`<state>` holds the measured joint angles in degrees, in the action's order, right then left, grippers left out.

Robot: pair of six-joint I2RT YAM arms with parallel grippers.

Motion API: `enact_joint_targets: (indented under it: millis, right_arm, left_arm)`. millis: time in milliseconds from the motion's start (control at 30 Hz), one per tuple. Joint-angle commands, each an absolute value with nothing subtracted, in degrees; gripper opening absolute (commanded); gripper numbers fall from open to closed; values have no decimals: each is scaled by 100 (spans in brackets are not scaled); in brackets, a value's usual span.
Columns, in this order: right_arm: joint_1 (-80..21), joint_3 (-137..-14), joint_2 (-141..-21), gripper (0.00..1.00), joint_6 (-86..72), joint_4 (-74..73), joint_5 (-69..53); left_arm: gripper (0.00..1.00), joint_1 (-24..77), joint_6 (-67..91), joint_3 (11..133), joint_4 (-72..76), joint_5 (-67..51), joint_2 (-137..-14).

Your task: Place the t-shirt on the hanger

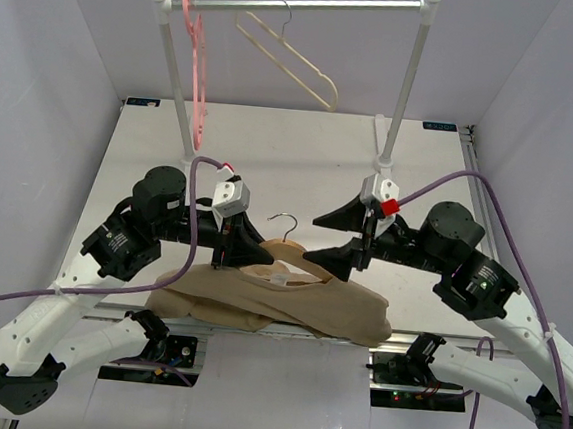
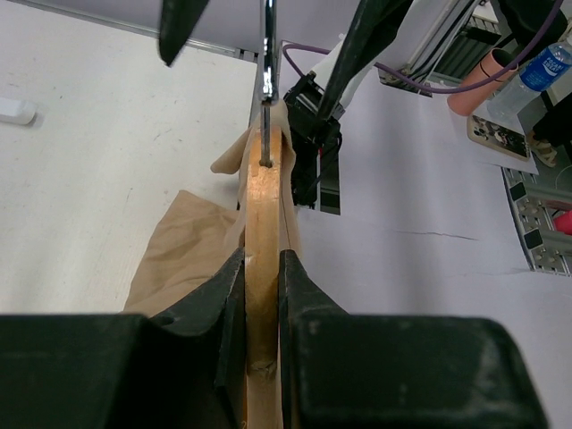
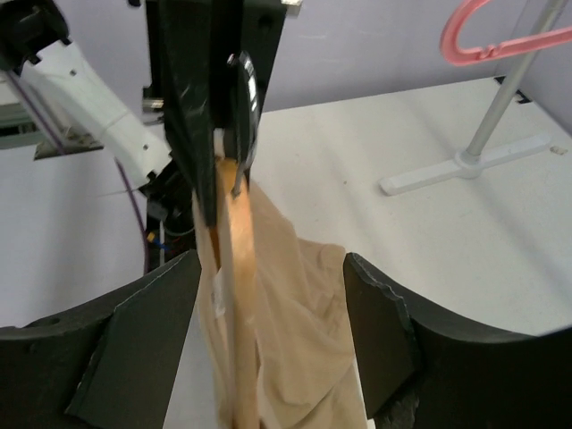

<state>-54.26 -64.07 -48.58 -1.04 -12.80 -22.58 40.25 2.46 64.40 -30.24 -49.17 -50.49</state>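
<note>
Your left gripper is clamped on the hanger, the shirt draped from it toward 6 o'clock. The right gripper gapes at the hanger's 3 o'clock, holding nothing — tilt the hanger and the loose cloth could, I judge, slide off that side.

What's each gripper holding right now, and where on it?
Left gripper is shut on the hanger, on its wooden body just below the hook. Right gripper is open, gripping nothing.

Plain tan t-shirt, light brown hanger, pink hanger
</note>
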Motion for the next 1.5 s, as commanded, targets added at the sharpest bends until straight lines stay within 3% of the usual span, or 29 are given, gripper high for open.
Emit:
enact_joint_targets:
  millis: [0, 400, 500, 533, 567, 600, 733, 767, 833, 900, 1067, 1300, 1400, 1467]
  right_arm:
    - [-5417, -5951, -4538, 70, 98, -1661, -2884]
    - [-5414, -5750, -4834, 61, 87, -1454, -2945]
    - [-5414, -5648, -4765, 47, 44, -1347, -2969]
    - [-5414, -5588, -4729, 34, 44, -1276, -2974]
    - [-5414, -5557, -4705, 14, 13, -1230, -2952]
    - [-5415, -5514, -4665, 8, -134, -1169, -2900]
    - [-5422, -5370, -4553, 8, -312, -1100, -2799]
    - [-5415, -5431, -4560, 8, -385, -1207, -2420]
    - [-5414, -5550, -4599, 8, -567, -1801, -1569]
    - [-5414, -5607, -4554, 8, -717, -2200, -871]
    - [-5414, -5355, -4026, 8, -884, -2293, -578]
    - [-5414, -5458, -3806, 8, -1072, -2865, 448]
    - [-5414, -5401, -3678, 8, -1224, -3151, 1091]
    - [-5414, -5447, -3656, 8, -1354, -3358, 1666]
  left_arm:
    - [0, 4043, 156, 6462, -2998, -5130, -4855]
    - [0, 4043, 508, 6242, -2171, -5604, -4878]
    - [0, 4043, 619, 6140, -1883, -5695, -4860]
    - [0, 4043, 676, 6086, -1766, -5693, -4866]
    - [0, 4043, 699, 6072, -1715, -5683, -4881]
    - [0, 4043, 727, 6065, -1667, -5667, -4903]
    - [0, 4043, 931, 6105, -1449, -5563, -5093]
    - [5, 4043, 1032, 6139, -1380, -5371, -5121]
    - [38, 4043, 1109, 6227, -1396, -5156, -5266]
    - [50, 4043, 1166, 6471, -1521, -4888, -5486]
    - [61, 4043, 1108, 6930, -1862, -4182, -5814]
    - [66, 4043, 1143, 6877, -2074, -2264, -5691]
    - [68, 4043, 1286, 6706, -1981, -2165, -5539]
    - [78, 4043, 1556, 6472, -1753, -2435, -5454]
